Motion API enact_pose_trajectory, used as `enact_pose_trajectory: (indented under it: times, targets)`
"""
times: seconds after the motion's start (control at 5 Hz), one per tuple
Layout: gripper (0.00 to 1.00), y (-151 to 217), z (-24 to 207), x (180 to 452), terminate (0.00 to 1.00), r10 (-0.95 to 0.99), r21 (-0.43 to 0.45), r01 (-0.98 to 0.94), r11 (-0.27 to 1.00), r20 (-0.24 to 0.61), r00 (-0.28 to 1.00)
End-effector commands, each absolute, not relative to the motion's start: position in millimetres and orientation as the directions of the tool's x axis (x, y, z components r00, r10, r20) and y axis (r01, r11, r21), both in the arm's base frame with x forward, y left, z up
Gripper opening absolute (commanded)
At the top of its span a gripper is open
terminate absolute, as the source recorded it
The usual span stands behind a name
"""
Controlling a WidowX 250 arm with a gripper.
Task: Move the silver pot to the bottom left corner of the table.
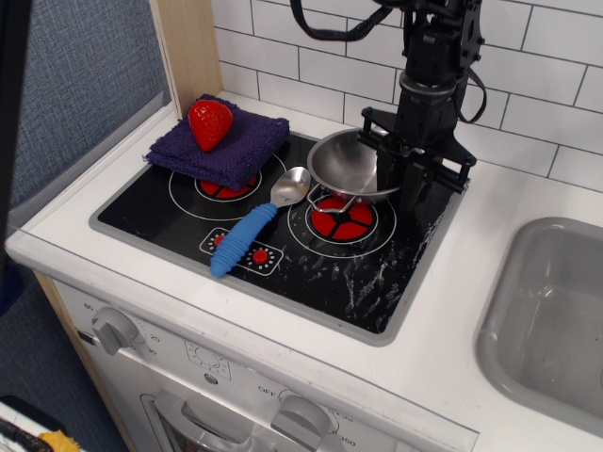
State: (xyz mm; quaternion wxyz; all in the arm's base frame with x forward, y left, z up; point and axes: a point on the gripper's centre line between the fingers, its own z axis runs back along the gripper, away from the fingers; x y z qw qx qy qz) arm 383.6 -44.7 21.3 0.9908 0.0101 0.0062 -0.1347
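Observation:
The silver pot (347,166) is a shiny round steel bowl. It rests slightly tilted at the right red burner ring (343,219) of the black stovetop (160,207). My black gripper (401,177) comes down from above and is shut on the pot's right rim, with one finger inside the bowl and one outside. A thin wire handle (334,204) lies in front of the pot. The white table (452,311) has its bottom left corner (42,243) far from the pot.
A red strawberry (210,123) lies on a folded purple cloth (236,149) over the left burner. A blue-handled metal spoon (252,233) lies between the burners. The grey sink (556,311) is at the right. A tiled wall stands behind, a wooden panel at the left.

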Motion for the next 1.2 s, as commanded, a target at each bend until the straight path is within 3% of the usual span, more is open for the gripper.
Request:
enact_pose_trajectory:
  times: [0.0,0.2,0.4,0.6,1.0]
  targets:
    - [0.00,-49,98,387,0.00,-0.369,0.014,0.373,0.928,0.186,0.911]
    - [0.00,-28,139,368,0.00,-0.373,0.026,0.380,0.925,0.268,0.888]
    - [0.00,6,147,338,0.00,-0.356,0.043,0.357,0.933,0.259,0.898]
    - [0.00,44,147,302,0.00,-0.279,0.057,0.274,0.960,0.227,0.933]
    - [0.00,104,105,257,0.00,-0.124,0.074,0.118,0.990,0.081,0.989]
